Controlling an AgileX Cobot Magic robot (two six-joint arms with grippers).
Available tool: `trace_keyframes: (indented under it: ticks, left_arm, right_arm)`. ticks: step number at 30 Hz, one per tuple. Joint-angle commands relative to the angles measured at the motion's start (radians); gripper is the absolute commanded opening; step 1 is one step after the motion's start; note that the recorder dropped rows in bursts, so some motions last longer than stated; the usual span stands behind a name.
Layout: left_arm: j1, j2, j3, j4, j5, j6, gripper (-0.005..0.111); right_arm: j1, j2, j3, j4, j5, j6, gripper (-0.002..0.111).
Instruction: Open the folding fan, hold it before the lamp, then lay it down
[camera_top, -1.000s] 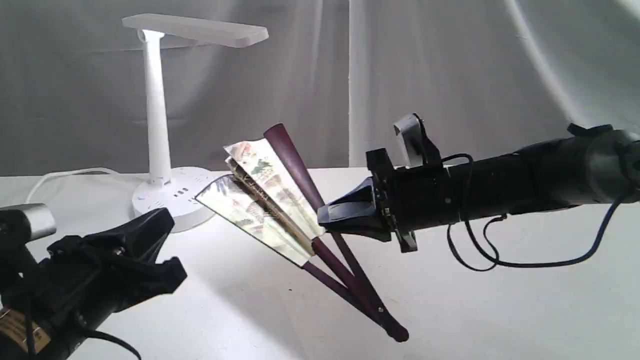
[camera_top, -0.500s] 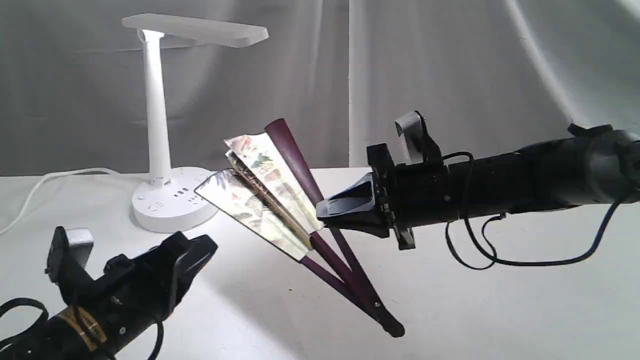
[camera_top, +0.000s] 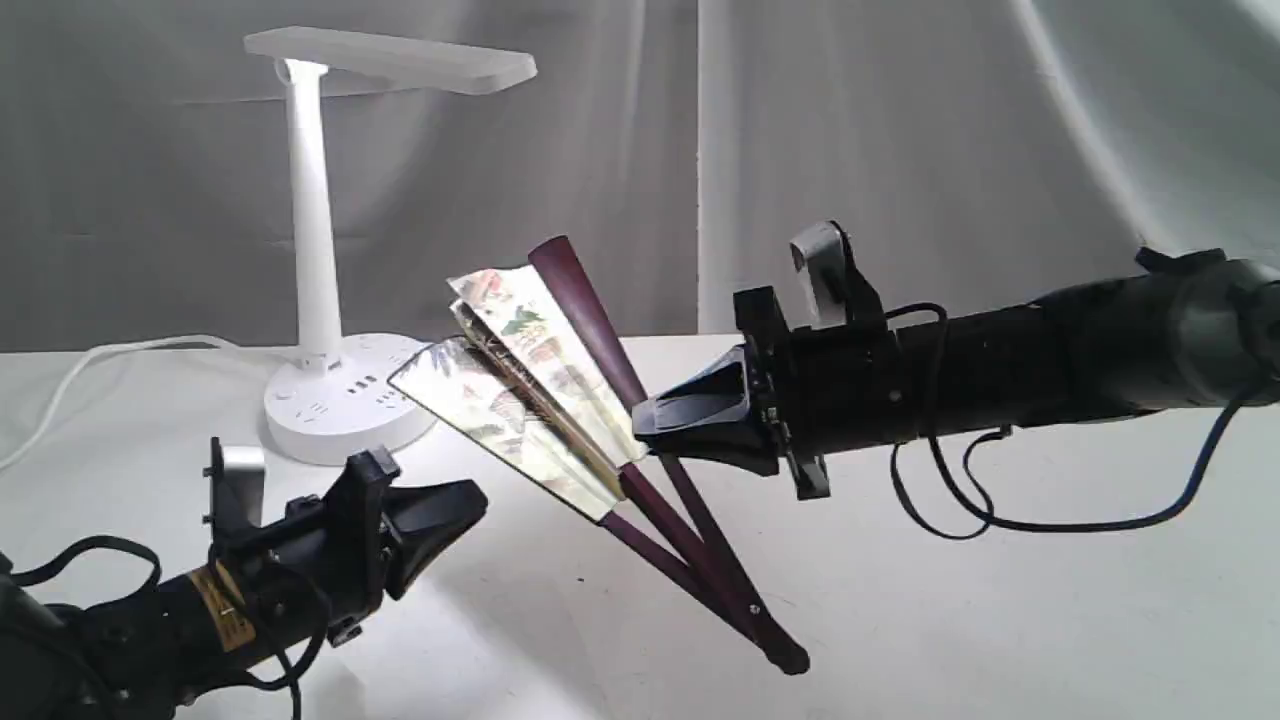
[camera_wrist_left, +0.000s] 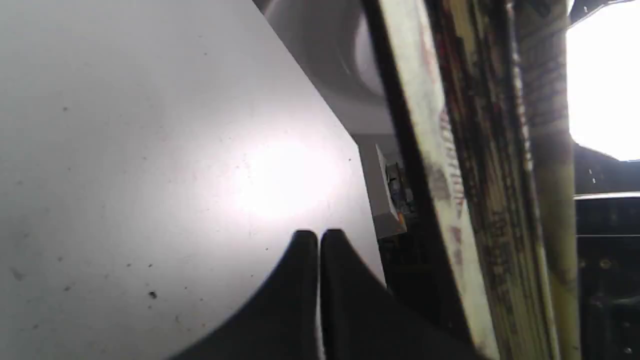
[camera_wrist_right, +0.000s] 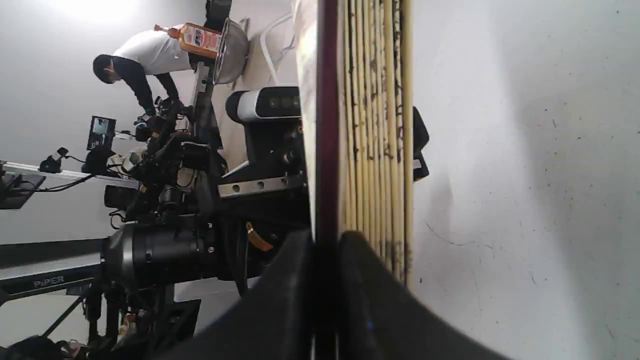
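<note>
White table (camera_top: 1000, 620): carried one white desk lamp (camera_top: 312, 250) on round socketed base, cord (camera_top: 140, 344) trailing leftward; folding fan (camera_top: 530, 400) pivot tip was held above the surface.

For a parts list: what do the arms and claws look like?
Black tubular arms ending in black wedge-shaped claws: left claw, right claw. A yellow label wraps the left arm; a loose black cable loops under the right arm.

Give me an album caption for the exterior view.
Right gripper holds a partly opened folding fan by one dark rib near the white lamp; left gripper shut, empty.
</note>
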Motion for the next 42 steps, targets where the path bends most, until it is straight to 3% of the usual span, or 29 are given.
trace_keyframes:
  ticks: [1, 18, 22, 28, 30, 42]
  left_arm:
    - [0.001, -0.016, -0.009, 0.015, -0.017, -0.018, 0.000]
    - [0.013, -0.049, -0.009, 0.012, -0.017, -0.010, 0.004]
    - [0.013, -0.049, -0.009, -0.033, -0.017, -0.010, 0.021]
    - [0.013, -0.049, -0.009, -0.046, -0.017, -0.013, 0.060]
    - [0.013, -0.049, -0.009, -0.057, -0.017, -0.013, 0.068]
    - [0.010, -0.049, -0.036, -0.159, -0.017, -0.035, 0.072]
  right_arm:
    - [-0.008, -0.017, 0.001, 0.027, 0.016, -0.017, 0.000]
    - [-0.008, -0.017, 0.001, 0.060, 0.016, -0.033, 0.000]
    - [-0.008, -0.017, 0.001, 0.058, 0.016, -0.033, 0.000]
    - [-0.008, -0.017, 0.001, 0.044, 0.016, -0.033, 0.000]
    - [-0.008, -0.017, 0.001, 0.037, 0.016, -0.033, 0.000]
    - [-0.008, -0.017, 0.001, 0.020, 0.016, -0.033, 0.000]
